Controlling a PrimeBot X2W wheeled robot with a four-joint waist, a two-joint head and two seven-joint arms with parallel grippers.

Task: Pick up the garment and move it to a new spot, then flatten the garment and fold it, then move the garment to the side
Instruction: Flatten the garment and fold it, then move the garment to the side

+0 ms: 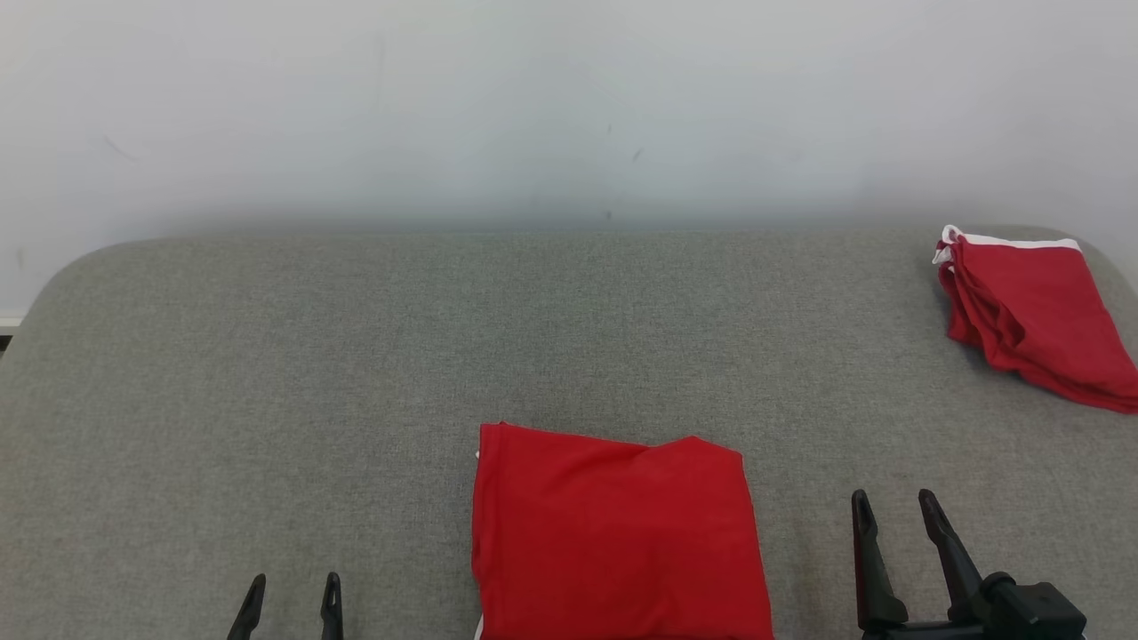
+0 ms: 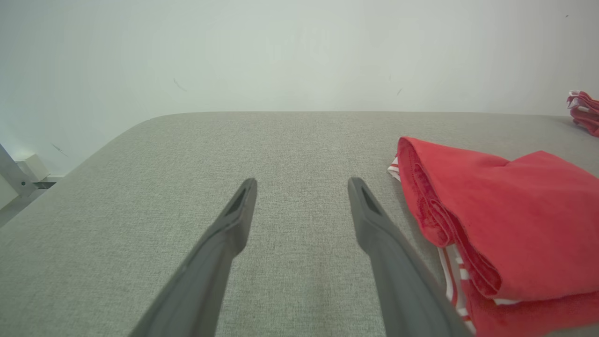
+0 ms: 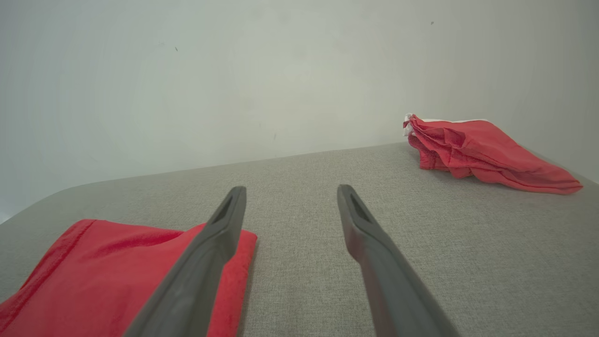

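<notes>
**Folded red garment parked between two open grippers**

Left gripper (image 1: 295,580) is down at the lower left. Its fingers are spread wide with nothing in them, just grey table (image 1: 356,356) under the tips. There's a clear gap between it and the garment (image 1: 613,533).

The garment sits front and centre on the table, folded into a rough rectangle, and its near edge runs off the bottom of the head view. The left wrist cam shows the layers stacked up, with white stripes peeking out along the folded side.

Right gripper (image 1: 892,494) is just to the right of it, not touching. Its jaws are released too and it's holding nothing.

Way off at the far right corner, close to the wall (image 1: 569,107), there's a second red pile (image 1: 1031,311) with white trim. It's a bit rumpled and well apart from everything else.
</notes>
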